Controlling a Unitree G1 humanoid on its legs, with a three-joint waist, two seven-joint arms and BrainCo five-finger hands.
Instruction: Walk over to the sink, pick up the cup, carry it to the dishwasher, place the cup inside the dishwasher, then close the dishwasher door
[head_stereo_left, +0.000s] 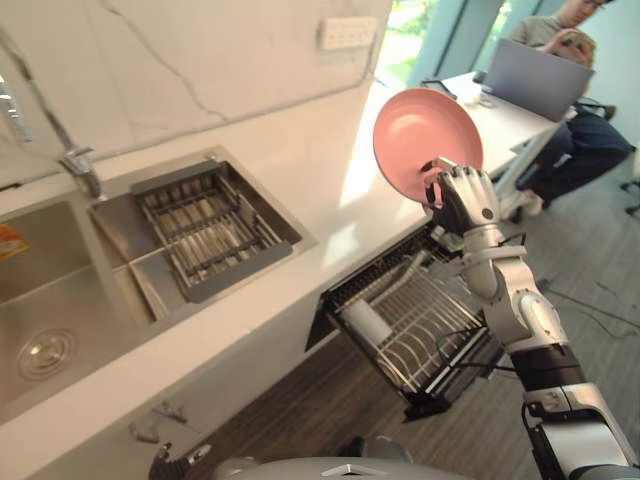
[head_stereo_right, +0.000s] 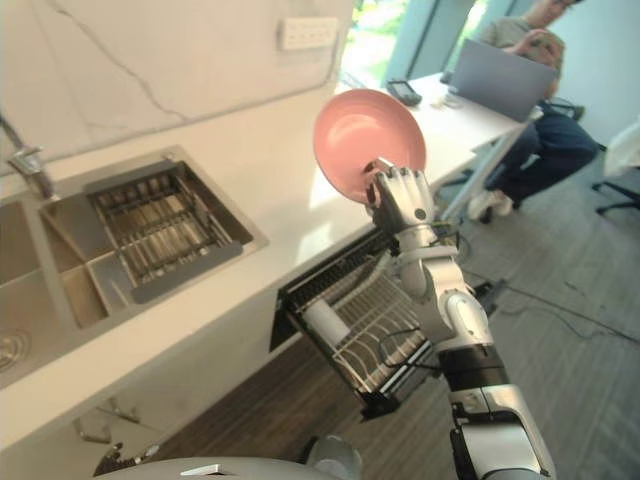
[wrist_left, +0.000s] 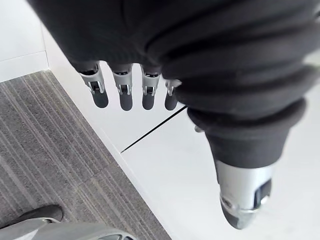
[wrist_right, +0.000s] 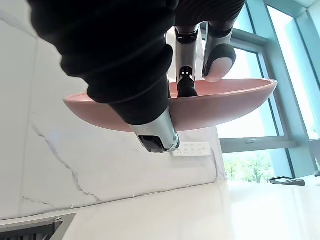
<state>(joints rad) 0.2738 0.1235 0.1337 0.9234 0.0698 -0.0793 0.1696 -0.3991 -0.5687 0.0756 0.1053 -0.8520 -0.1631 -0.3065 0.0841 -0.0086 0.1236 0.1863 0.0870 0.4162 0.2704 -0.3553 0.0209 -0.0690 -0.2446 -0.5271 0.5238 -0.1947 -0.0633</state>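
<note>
My right hand (head_stereo_left: 466, 200) is raised above the counter's edge, shut on a shallow pink plate (head_stereo_left: 425, 140) that is held up in the air. In the right wrist view the fingers (wrist_right: 218, 55) curl over the plate's (wrist_right: 215, 107) rim with the thumb under it. Below the hand the dishwasher's wire rack (head_stereo_left: 445, 345) is pulled out from under the counter, and a white cup (head_stereo_left: 368, 325) lies on its side in it. My left hand (wrist_left: 125, 92) hangs open beside the white cabinet front, holding nothing.
The steel sink (head_stereo_left: 45, 290) and faucet (head_stereo_left: 80, 170) are at the left, with a drain basket (head_stereo_left: 205, 225) set in the counter beside them. A person (head_stereo_left: 565, 30) sits behind a laptop (head_stereo_left: 535, 75) at a desk to the far right.
</note>
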